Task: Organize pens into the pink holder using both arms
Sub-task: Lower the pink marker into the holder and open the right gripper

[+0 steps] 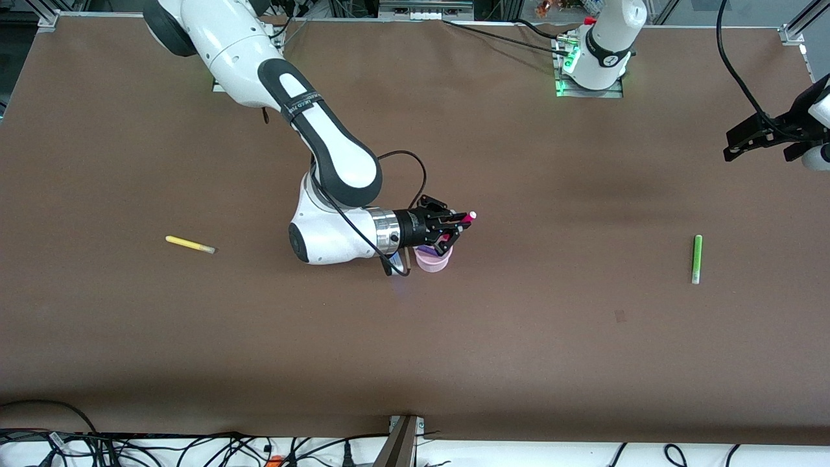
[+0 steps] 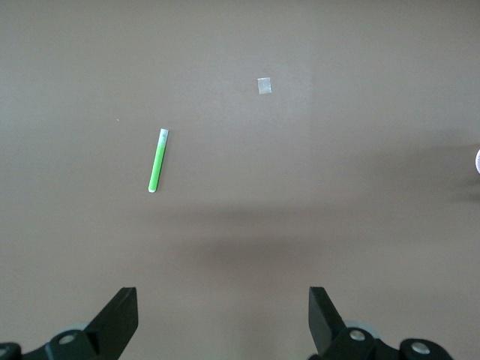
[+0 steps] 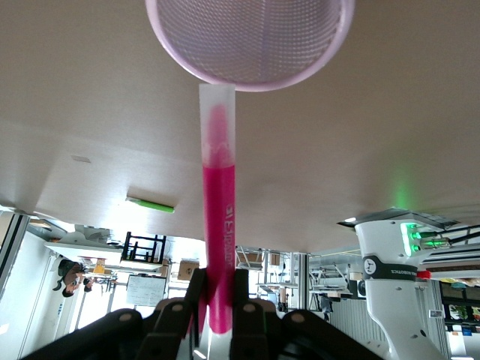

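Observation:
My right gripper (image 1: 456, 225) is shut on the magenta-pink pen (image 1: 467, 219) and holds it tilted just over the pink holder (image 1: 433, 261) at the table's middle. In the right wrist view the pen (image 3: 220, 225) runs from my jaws (image 3: 217, 296) to the holder's rim (image 3: 251, 75), pale end toward it. A bit of purple (image 1: 425, 250) shows in the holder, mostly hidden by the gripper. The yellow pen (image 1: 189, 244) lies toward the right arm's end. The green pen (image 1: 696, 259) lies toward the left arm's end, also in the left wrist view (image 2: 158, 160). My left gripper (image 1: 755, 139) waits open (image 2: 223, 315) high over that end.
The right arm's forearm and wrist (image 1: 337, 227) hang low beside the holder. The left arm's base (image 1: 600, 52) stands at the table's edge by the robots. A small pale patch (image 2: 264, 86) marks the brown table (image 1: 259, 337) near the green pen.

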